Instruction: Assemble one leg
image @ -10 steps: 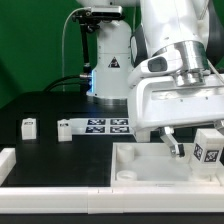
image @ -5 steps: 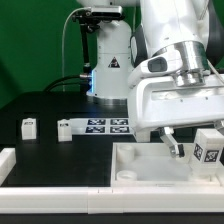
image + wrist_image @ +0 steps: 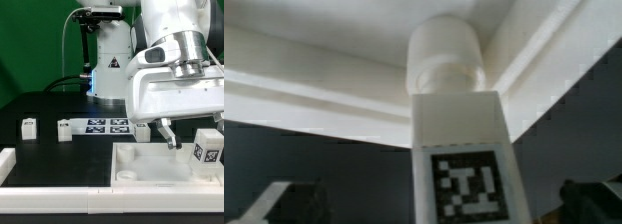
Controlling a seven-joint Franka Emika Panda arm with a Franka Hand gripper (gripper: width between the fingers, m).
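In the wrist view a white leg (image 3: 459, 140) with a black-and-white tag runs away from the camera. Its rounded end meets a corner of the white panel (image 3: 313, 85). My gripper (image 3: 429, 207) is open. Its dark fingers (image 3: 592, 197) stand on either side of the leg with gaps between. In the exterior view the gripper (image 3: 162, 134) hangs just above the far edge of the panel (image 3: 150, 165), and this leg is visible at the right. Other tagged legs lie at the exterior view's left (image 3: 65, 129).
The marker board (image 3: 108, 126) lies behind the panel. A white part (image 3: 8, 160) sits at the exterior view's lower left. A robot base and a camera stand (image 3: 108, 60) are at the back.
The hand has risen a little. The fingers now stand higher above the panel's edge. The loose legs have not moved.
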